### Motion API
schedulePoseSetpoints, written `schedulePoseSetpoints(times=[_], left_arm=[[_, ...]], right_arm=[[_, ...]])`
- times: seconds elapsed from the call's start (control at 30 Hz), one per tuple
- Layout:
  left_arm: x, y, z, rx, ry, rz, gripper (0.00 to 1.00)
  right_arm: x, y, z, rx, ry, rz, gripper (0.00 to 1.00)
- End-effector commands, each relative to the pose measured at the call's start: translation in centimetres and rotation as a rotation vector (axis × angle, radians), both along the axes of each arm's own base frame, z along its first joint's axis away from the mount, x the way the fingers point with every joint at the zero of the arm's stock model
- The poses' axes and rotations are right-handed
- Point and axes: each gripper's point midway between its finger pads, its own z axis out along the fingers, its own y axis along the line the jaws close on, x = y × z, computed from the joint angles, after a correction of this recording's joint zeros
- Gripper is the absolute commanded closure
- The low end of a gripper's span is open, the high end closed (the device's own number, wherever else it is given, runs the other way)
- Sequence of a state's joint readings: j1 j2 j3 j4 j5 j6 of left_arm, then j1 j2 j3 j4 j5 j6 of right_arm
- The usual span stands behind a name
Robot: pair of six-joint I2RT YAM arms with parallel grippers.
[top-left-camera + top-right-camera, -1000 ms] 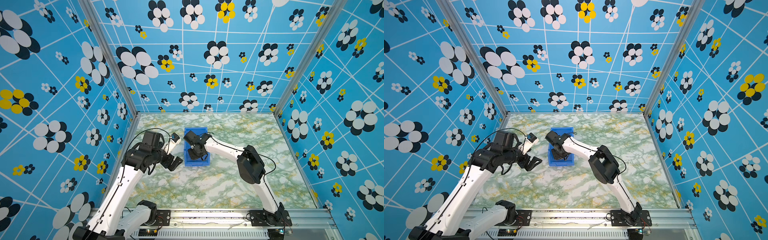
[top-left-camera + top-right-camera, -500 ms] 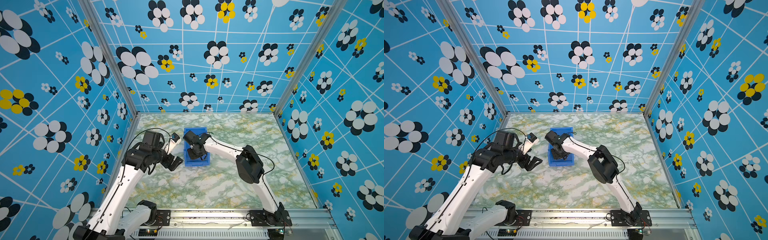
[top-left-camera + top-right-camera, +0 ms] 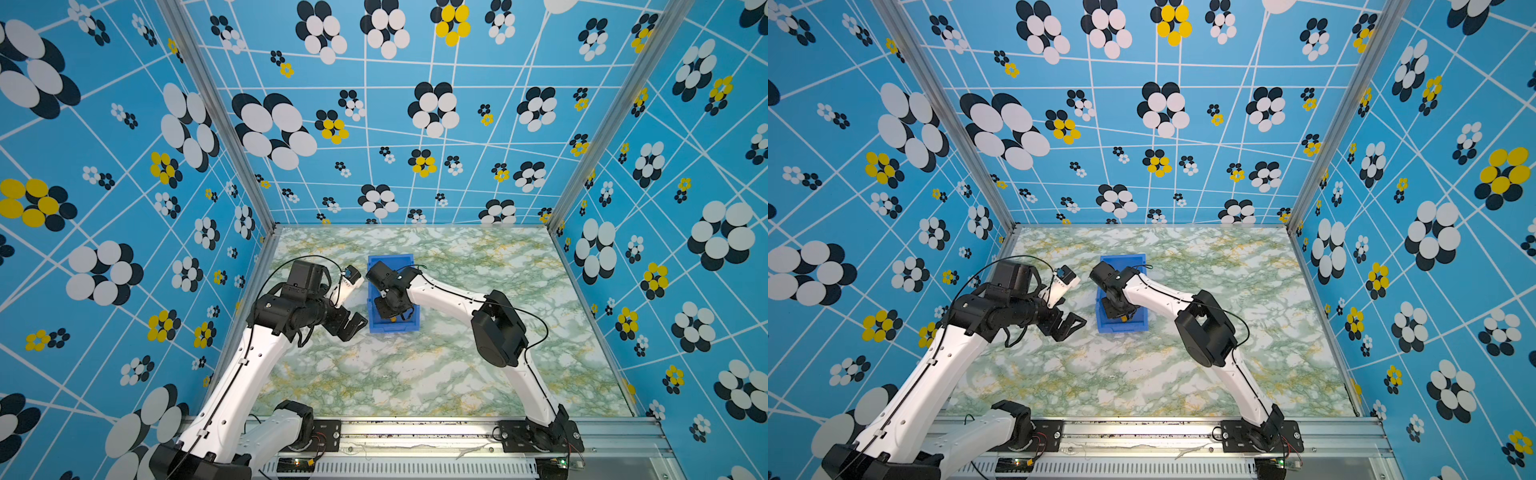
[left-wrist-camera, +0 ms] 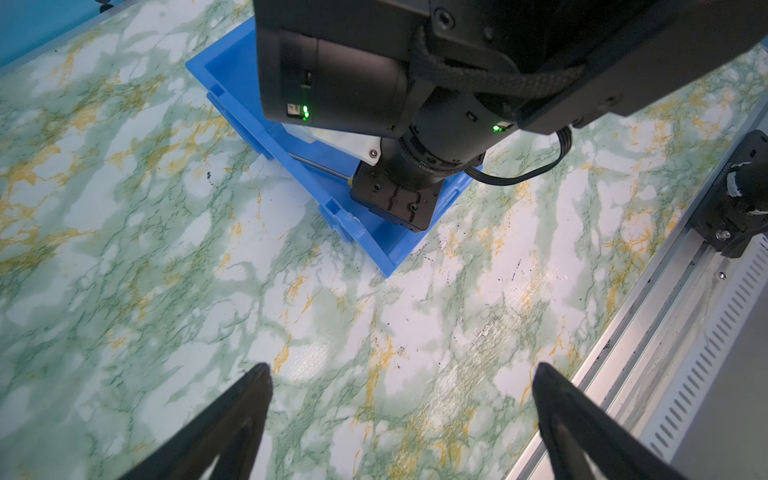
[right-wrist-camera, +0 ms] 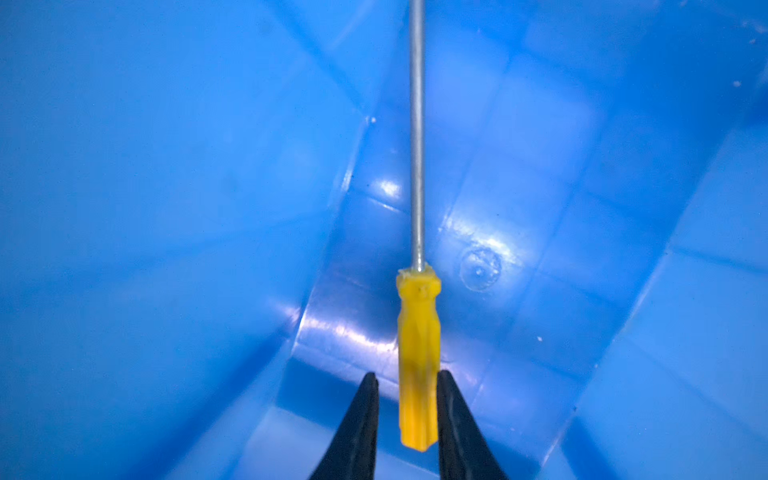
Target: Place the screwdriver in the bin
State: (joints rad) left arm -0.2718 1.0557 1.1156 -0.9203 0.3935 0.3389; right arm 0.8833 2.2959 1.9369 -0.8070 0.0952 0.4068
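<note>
The screwdriver (image 5: 417,353) has a yellow handle and a thin grey shaft, and it lies inside the blue bin (image 3: 392,328) with its shaft pointing away from my right gripper (image 5: 407,375). That gripper reaches down into the bin. Its fingers stand slightly apart on either side of the handle's end, open, with a gap showing on one side. In both top views only a yellow speck of the screwdriver (image 3: 1124,319) shows under the right wrist. My left gripper (image 3: 353,326) hovers wide open and empty just left of the bin (image 3: 1121,328), above the table (image 4: 401,370).
The bin (image 4: 232,75) stands on the green marbled table (image 3: 415,374), left of centre. Patterned blue walls close in three sides. A metal rail (image 3: 415,432) carrying the arm bases runs along the near edge.
The right arm's elbow has drifted slightly left while its wrist stays in the bin. The left arm's elbow has moved slightly forward.
</note>
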Motion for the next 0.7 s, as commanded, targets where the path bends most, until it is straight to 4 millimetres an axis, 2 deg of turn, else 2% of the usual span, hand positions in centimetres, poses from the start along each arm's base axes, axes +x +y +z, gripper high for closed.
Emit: schedulePoseSetpoints(times=[0.0, 0.13, 0.27, 0.33, 0.5, 0.63, 0.67], left_arm=[[0.3, -0.4, 0.9, -0.018, -0.01, -0.001, 0.01], [1.0, 0.0, 0.7, 0.005, -0.021, 0.026, 0.01], [1.9, 0.7, 0.5, 0.015, -0.016, 0.071, 0.01], [2.6, 1.3, 0.4, 0.016, -0.013, 0.117, 0.01], [5.0, 4.2, 0.0, 0.038, -0.037, 0.282, 0.01], [6.2, 6.7, -0.7, 0.045, -0.02, 0.407, 0.01], [6.5, 7.5, -1.1, 0.044, -0.008, 0.45, 0.01]], right_arm=[[0.0, -0.2, -0.2, -0.023, 0.002, -0.001, 0.71], [0.5, -0.2, 1.5, -0.019, -0.033, -0.001, 0.66], [1.1, -0.3, 5.0, 0.008, -0.098, -0.003, 0.63], [1.4, -0.2, 7.5, 0.043, -0.139, -0.005, 0.62], [1.2, -0.7, 15.9, 0.176, -0.287, 0.019, 0.57], [0.8, -4.0, 21.6, 0.223, -0.458, -0.005, 0.47], [0.8, -5.3, 22.7, 0.24, -0.496, -0.028, 0.37]])
